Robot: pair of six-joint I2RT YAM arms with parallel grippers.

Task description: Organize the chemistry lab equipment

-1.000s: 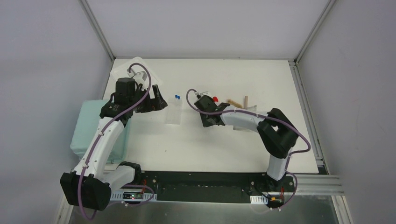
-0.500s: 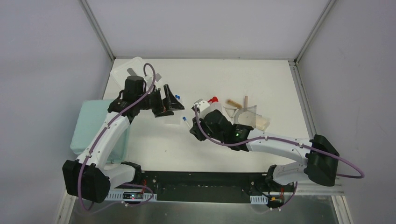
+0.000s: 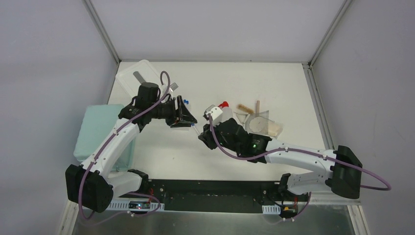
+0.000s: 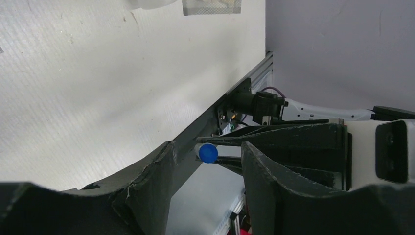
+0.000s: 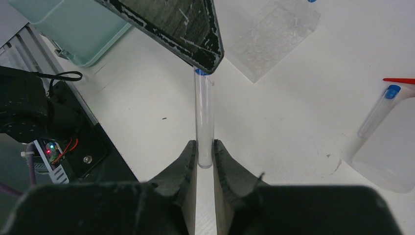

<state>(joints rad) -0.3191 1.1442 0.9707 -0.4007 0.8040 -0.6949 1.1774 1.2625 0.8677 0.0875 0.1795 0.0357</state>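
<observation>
Since a second ago both arms have closed in: my left gripper [image 4: 206,146], jaws parted, straddles the cap of the small clear blue-capped tube [image 5: 204,117] that my right gripper [image 5: 204,152] pinches by its base, clear rectangular tube rack [image 5: 276,36] just beyond.

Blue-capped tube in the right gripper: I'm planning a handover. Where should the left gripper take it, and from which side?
Grip the tube on its clear wall just below the blue cap, coming in from the cap end. The right gripper clamps the bottom end, leaving the upper length free, and the open left gripper straddles the cap.
</observation>
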